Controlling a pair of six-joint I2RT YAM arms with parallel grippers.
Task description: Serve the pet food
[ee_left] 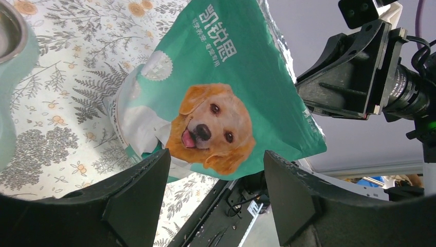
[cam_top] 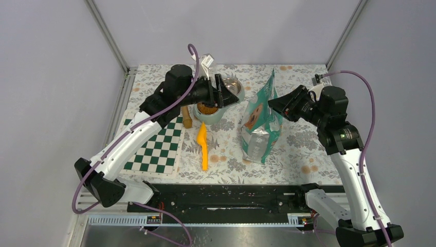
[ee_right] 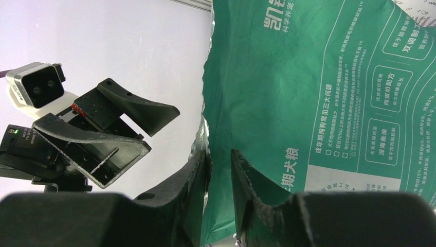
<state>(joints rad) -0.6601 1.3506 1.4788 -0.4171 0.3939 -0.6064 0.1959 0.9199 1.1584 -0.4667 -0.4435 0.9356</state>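
Two arms are at work, and only the left one stands by the serving point. Nearest the bases, the orange scoop [cam_top: 204, 148] lies on the floral table [cam_top: 298, 154] with no gripper on it. Its long axis runs near to far, broad end toward the feeder. Just beyond it, the pet food [cam_top: 207, 109] fills the nearer bowl of the teal feeder [cam_top: 218, 117]. The left gripper [ee_left: 216, 156] hovers over the feeder just past that bowl, jaws wide apart and holding nothing; the kibble lies below it, on its near side. To the right, the bag [cam_top: 259, 121] stands upright. The right gripper [ee_right: 220, 154] straddles the bag's top edge with jaws narrowed, but whether they press it cannot be told. In judgement, the left arm is much the nearer to the food, and the right is well apart with the bag between.
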